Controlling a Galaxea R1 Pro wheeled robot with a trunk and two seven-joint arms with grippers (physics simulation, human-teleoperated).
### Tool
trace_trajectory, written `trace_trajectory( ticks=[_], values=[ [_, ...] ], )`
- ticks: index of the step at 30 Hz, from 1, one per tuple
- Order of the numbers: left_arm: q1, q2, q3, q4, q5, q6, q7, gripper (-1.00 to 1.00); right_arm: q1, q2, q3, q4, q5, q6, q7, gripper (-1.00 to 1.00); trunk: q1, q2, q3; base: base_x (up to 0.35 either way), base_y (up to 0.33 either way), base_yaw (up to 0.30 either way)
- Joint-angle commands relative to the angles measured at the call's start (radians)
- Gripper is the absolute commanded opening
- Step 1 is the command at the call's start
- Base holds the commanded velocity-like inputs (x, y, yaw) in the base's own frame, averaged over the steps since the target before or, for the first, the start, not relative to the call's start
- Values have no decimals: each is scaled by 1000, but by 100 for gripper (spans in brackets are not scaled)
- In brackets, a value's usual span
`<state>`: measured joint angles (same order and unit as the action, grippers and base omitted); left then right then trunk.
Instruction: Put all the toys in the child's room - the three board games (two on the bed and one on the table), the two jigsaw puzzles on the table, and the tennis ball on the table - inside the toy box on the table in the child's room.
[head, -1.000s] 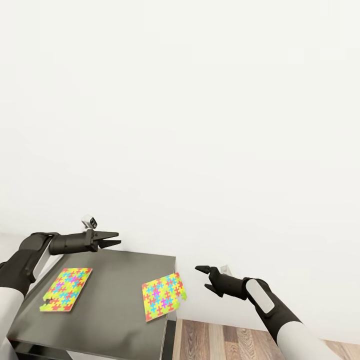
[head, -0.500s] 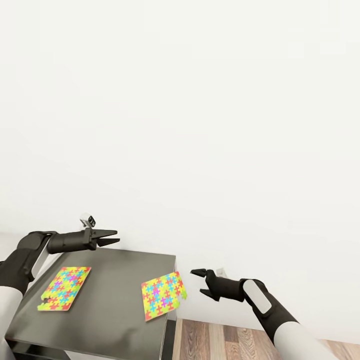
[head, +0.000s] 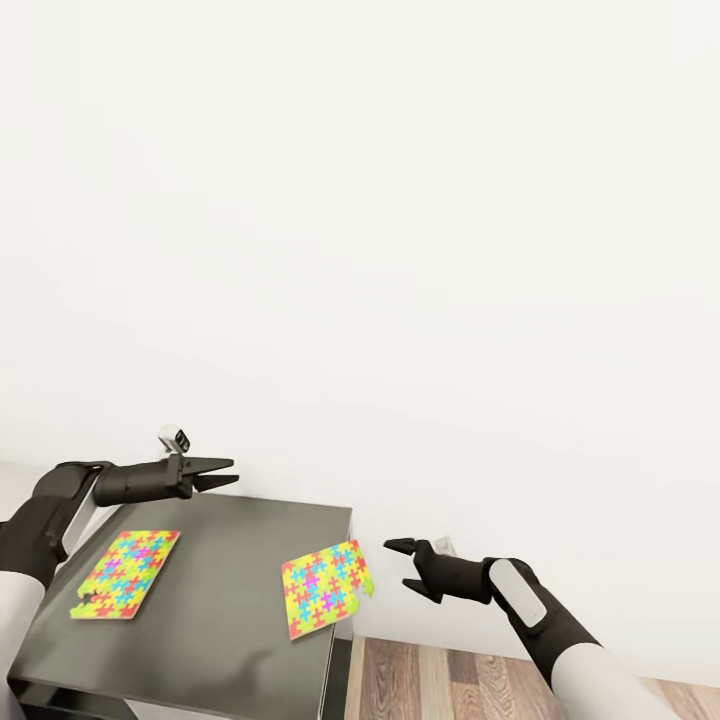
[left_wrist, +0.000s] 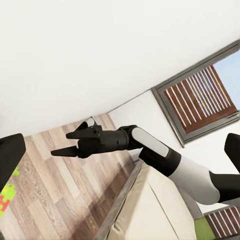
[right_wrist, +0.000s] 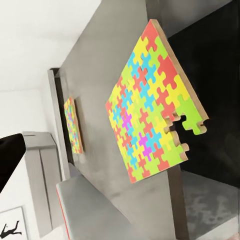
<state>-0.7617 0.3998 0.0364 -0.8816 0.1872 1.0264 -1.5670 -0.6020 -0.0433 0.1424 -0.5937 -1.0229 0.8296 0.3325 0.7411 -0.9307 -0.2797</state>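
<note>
**Both jaws apart and empty; two jigsaw puzzles on the dark tabletop**

Left gripper (head: 222, 473): jaws wide apart, nothing between them, nothing touched. Held level above the far left corner of the tabletop (head: 230, 560), fingers pointing toward the robot's right, parallel to the white wall (head: 400, 250). Forearm black, roughly horizontal, elbow bent back toward the trunk at the left edge of the head view. Small grey camera block seen on top of the wrist.

Right gripper (head: 404, 563): jaws apart, about as wide as the left pair, empty. Positioned off the right edge of the tabletop, over the wood-plank floor (head: 450, 685), fingers aimed toward the nearer puzzle but clear of it. Forearm rising from the lower right, black sleeve with a pale panel near the wrist. Same gripper (left_wrist: 70, 143) seen from the left wrist view, fingers spread, against floor and wall.

Left jigsaw puzzle (head: 126, 573): lying flat on the tabletop, near its left edge, below the left gripper and apart from it.

Right jigsaw puzzle (head: 326, 588): at the right edge of the tabletop, one corner overhanging the edge. In the right wrist view, same puzzle (right_wrist: 152, 100) shown projecting past the edge, one piece-shaped notch in its border. Left puzzle (right_wrist: 73, 125) visible farther along the same surface.
</note>
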Motion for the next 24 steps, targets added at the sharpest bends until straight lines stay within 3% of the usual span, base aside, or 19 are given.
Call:
trace_trajectory(
  ticks=[1,18,24],
  values=[
    [-1,0,0,0,0,11,-4,100,-1,-2,3,0,4,0,7,100,4,-8,-5,0,0,0],
    [-1,1,6,0,0,8,-4,100,-2,-4,1,-4,5,-36,7,100,69,-127,-58,0,0,0],
    [-1,0,18,-3,0,8,-4,100,-50,1,1,-2,3,-41,6,100,92,-169,-77,0,0,0]
  ],
)
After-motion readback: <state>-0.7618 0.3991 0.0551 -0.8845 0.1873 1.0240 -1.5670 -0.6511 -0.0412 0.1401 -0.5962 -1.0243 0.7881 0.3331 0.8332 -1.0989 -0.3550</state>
